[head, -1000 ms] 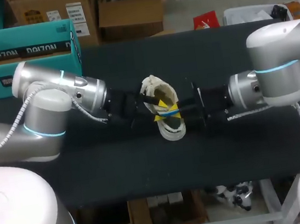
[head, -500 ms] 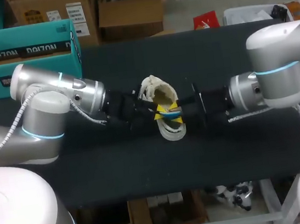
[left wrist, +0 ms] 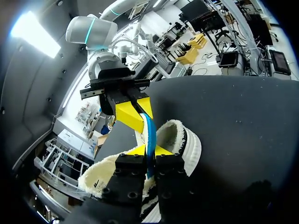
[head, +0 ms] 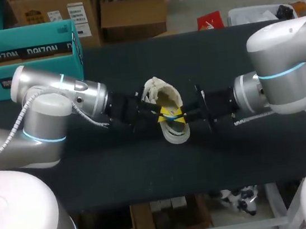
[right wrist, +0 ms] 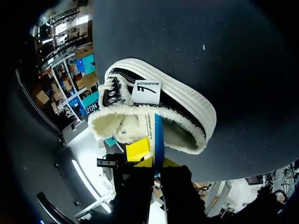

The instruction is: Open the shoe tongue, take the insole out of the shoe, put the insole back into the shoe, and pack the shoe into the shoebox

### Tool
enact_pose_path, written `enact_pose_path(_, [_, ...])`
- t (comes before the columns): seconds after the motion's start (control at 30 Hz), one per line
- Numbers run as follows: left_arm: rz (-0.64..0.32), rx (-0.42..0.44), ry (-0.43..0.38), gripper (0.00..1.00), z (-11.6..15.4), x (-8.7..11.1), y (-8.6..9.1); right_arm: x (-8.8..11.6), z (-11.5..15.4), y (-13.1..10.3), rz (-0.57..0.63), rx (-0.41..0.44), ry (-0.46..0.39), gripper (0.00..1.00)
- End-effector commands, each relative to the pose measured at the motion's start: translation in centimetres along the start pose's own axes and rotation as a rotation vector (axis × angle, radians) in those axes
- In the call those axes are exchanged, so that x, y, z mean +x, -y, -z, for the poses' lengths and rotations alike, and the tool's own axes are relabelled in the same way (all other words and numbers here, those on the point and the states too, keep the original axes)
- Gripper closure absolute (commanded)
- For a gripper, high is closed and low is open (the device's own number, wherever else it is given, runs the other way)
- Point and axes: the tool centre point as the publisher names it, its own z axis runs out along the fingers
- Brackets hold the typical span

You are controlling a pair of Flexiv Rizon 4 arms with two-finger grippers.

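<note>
- table (head: 235,53): black top fills the middle band of the head view; everything for the task sits on it
- left arm (head: 45,111) enters from the left edge and right arm (head: 283,74) from the right edge; both wrists point at the frame centre and meet over the shoe
- shoebox (head: 32,51): teal, lid off, in the upper left of the frame and well apart from the shoe; we see nothing in it, but its floor is mostly hidden from here
- shoe (head: 161,91): frame centre, between the two wrists; fleece-lined mouth wide open, black upper and white sole show in the right wrist view; only the insole sits in its mouth, partly out
- insole (head: 171,116): thin blue strip on edge, standing up out of the shoe mouth
- left gripper (head: 163,113): clenched on the insole; the blue edge runs straight between its fingers in its own wrist view
- right gripper (head: 179,118): also grasping the insole, just beside the left one
- step, our read: insole transfer at the shoe mouth; out or back in, we can't tell
- doing it well: move both pinches together along the shoe's length; keep the strip flat, no buckling; nothing pins the shoe, so expect drag; keep the fleece collar clear of the tips
</note>
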Motion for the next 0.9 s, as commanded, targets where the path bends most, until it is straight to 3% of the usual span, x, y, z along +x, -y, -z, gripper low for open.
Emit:
enact_pose_path(0.03, [0.003, -0.004, 0.005, 1.0, -0.1, 0.1, -0.2, 0.2, -0.5, -0.4, -0.004, 0.001, 0.015, 1.0])
enact_pose_path(0.43, [0.033, -0.032, -0.018, 1.0, -1.0, -0.2, -2.2, 0.2, -1.8, -2.7, -0.024, 0.009, 0.021, 1.0])
enact_pose_path(0.5, [0.036, -0.031, -0.018, 0.95, -0.9, -0.2, -2.2, 0.2, -1.9, -2.9, -0.026, 0.008, 0.021, 1.0])
enact_pose_path(0.67, [0.04, -0.026, -0.021, 0.53, -0.5, -0.1, -2.0, 0.2, -1.9, -3.2, -0.029, 0.003, 0.022, 1.0])
enact_pose_path(0.73, [0.041, -0.015, -0.026, 0.15, 0.2, -0.1, -1.5, 0.2, -1.8, -3.1, -0.022, -0.005, 0.027, 1.0])
enact_pose_path(0.8, [0.044, -0.005, -0.03, 0.0, 0.9, -0.3, -1.0, 0.1, -1.8, -2.8, -0.013, -0.01, 0.036, 1.0])
enact_pose_path(0.9, [0.059, 0.012, -0.038, 0.0, 2.1, -0.7, -0.3, -0.1, -2.0, -2.5, -0.003, -0.026, 0.056, 1.0])
